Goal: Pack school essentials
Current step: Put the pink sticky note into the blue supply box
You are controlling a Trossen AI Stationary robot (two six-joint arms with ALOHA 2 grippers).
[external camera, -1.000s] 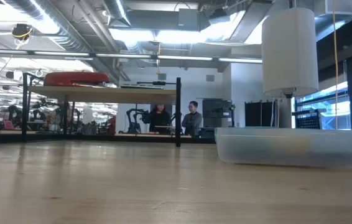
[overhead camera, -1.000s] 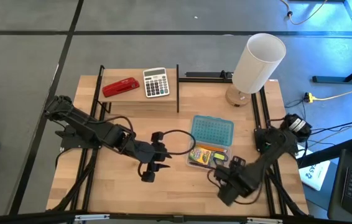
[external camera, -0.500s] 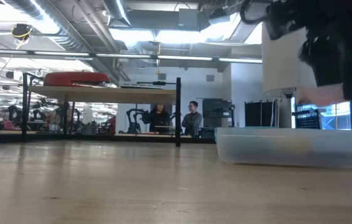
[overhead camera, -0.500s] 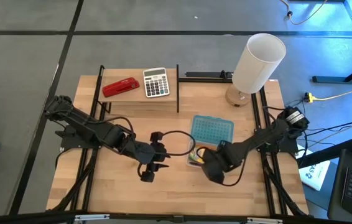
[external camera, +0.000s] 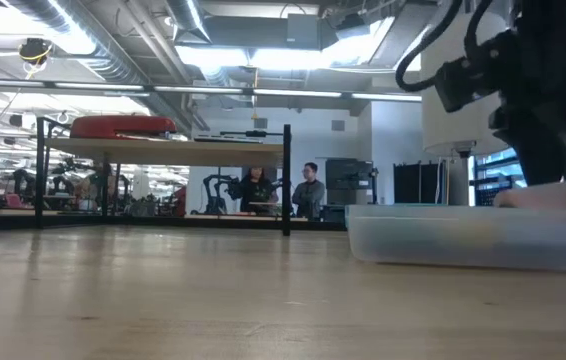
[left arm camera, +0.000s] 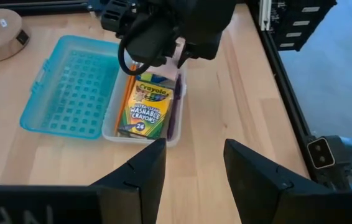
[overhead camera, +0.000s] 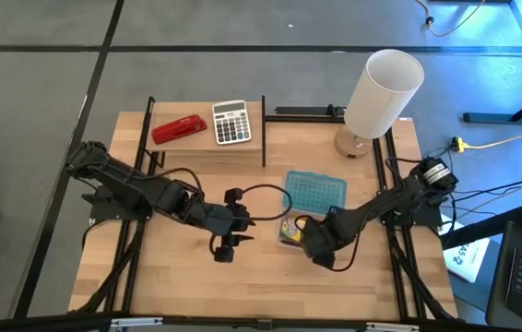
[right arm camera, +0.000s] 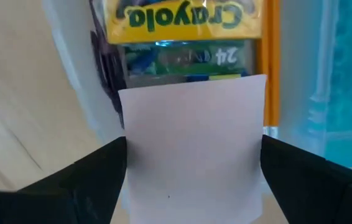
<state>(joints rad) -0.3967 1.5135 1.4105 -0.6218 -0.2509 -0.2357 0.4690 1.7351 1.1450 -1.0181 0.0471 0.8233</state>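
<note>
2 shelf items, red stapler [overhead camera: 179,128] beside grey calculator [overhead camera: 231,122].

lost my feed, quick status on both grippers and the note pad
Right gripper shut on pink note pad, over the clear box. Left gripper open, empty, waiting mid-table. Crayon box already inside; nothing blocking.

The yellow-green crayon box [left arm camera: 149,110], lying in the clear bin at the table's three o'clock side, reads "Crayola", "Washable Crayons" and "24"; the right wrist view shows the same "Crayola" upside down and a "24" upright.
</note>
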